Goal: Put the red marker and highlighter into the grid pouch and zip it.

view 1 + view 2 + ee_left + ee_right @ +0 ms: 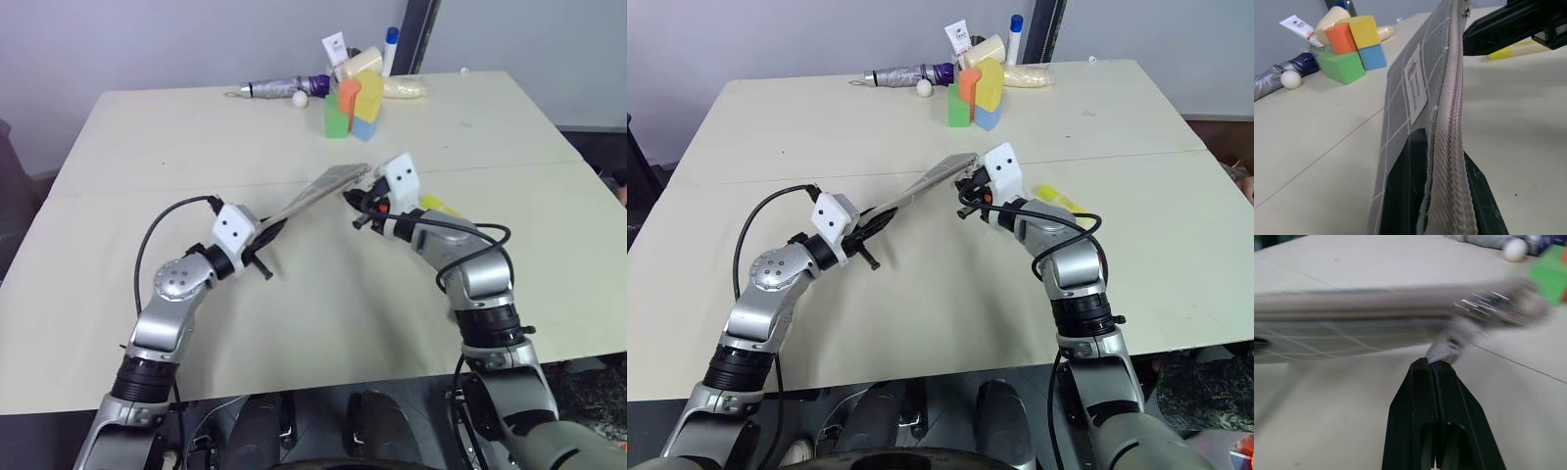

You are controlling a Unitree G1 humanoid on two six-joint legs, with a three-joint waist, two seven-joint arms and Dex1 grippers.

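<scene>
Grey grid pouch [318, 193] hangs above the table [147, 127], clamped at its near end by the left gripper [263, 238]; the right gripper [1437, 363], fingers pressed together, pinches the zipper tab at the far end; a highlighter [439, 207] lies at three o'clock beside the right arm; coloured blocks [351, 108] stand at twelve o'clock, bunched together.

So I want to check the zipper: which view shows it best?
The left wrist view: the zipper runs sharp along the pouch's edge. The right wrist view shows it side-on, blurred, near the right gripper. The eye views give just the thin pouch edge.
</scene>
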